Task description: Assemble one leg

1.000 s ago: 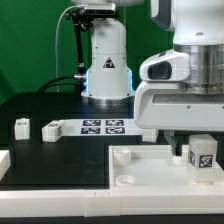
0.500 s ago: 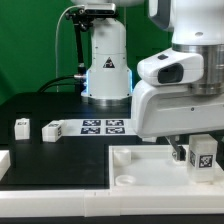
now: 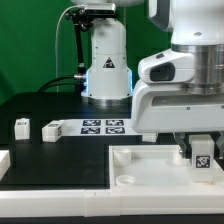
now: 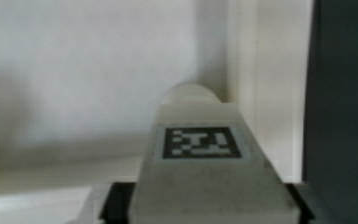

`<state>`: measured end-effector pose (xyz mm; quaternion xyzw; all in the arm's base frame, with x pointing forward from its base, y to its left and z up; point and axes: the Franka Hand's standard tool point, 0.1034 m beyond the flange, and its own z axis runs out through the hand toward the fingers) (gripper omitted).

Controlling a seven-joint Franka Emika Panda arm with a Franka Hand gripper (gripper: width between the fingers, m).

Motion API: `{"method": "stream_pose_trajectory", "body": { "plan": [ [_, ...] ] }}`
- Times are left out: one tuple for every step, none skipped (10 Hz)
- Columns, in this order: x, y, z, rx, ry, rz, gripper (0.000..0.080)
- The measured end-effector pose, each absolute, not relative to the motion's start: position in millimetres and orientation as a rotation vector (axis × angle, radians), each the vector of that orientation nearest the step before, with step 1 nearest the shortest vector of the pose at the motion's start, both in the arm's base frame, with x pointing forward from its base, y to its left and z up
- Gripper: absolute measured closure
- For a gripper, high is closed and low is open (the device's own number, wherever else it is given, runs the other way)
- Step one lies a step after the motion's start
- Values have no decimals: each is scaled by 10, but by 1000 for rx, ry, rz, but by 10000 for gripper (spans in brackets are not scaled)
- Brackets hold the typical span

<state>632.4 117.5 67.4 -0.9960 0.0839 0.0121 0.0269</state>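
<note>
My gripper is shut on a leg, a short white post with a black-and-white tag facing the camera. It holds the leg upright on the right part of the wide white panel. The leg's foot touches the panel. In the wrist view the leg fills the space between the dark fingers, with the panel's white surface behind it. Two more legs lie on the black table at the exterior view's left.
The marker board lies flat in front of the robot base. A round hole shows in the panel's near left corner. A white part sits at the left edge.
The gripper has closed on the leg. The other parts have not moved.
</note>
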Motion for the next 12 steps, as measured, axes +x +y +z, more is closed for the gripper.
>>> {"method": "stream_pose_trajectory", "body": {
  "plan": [
    [6321,1170,672,-3051,480,40,509],
    [6319,1169,669,-3018,660,46,509],
    [6315,1168,667,-2954,919,54,509],
    [6313,1167,666,-2886,1129,58,509],
    [6310,1163,663,-2822,1282,63,509],
    [6305,1167,662,-2732,1470,71,508],
    [6296,1187,661,-2593,1714,80,508],
    [6293,1201,660,-2475,1889,81,508],
    [6294,1199,658,-2393,1993,83,508],
    [6294,1196,656,-2323,2067,94,508],
    [6295,1193,655,-2270,2124,97,508],
    [6295,1193,655,-2294,2097,96,508]
  ]
}}
